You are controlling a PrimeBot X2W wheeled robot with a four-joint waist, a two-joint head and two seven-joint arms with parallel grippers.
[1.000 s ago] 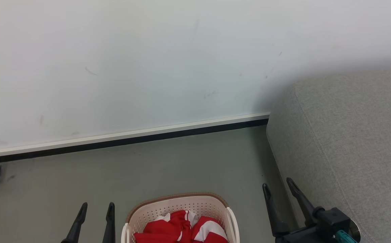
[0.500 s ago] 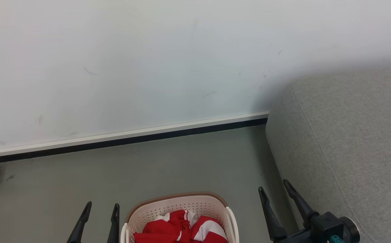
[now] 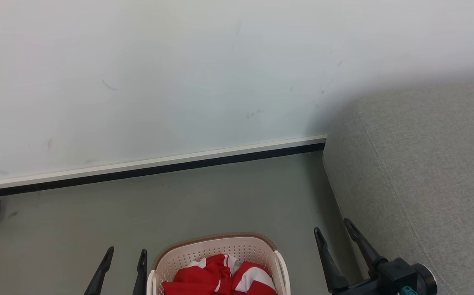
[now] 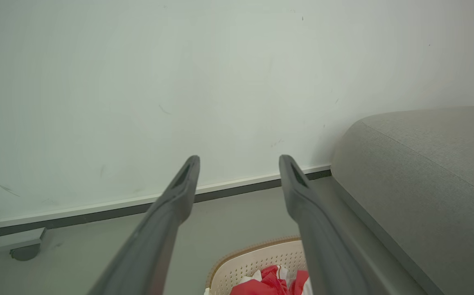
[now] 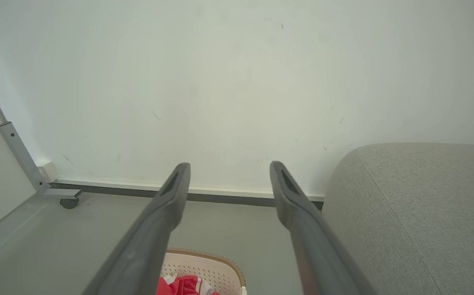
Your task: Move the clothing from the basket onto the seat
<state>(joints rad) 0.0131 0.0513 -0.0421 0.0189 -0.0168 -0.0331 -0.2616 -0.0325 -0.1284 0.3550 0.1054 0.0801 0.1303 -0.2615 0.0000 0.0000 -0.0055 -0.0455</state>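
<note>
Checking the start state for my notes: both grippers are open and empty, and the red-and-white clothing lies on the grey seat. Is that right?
Not quite. The red-and-white clothing lies in the cream laundry basket, which stands to the left of the grey seat; the head view shows this. The rest holds: the left gripper and the right gripper are both open and empty.

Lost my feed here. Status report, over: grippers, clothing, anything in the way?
Left gripper and right gripper: jaws open, empty. Clothing in basket, none seen on seat. Nothing seen in the way.
</note>
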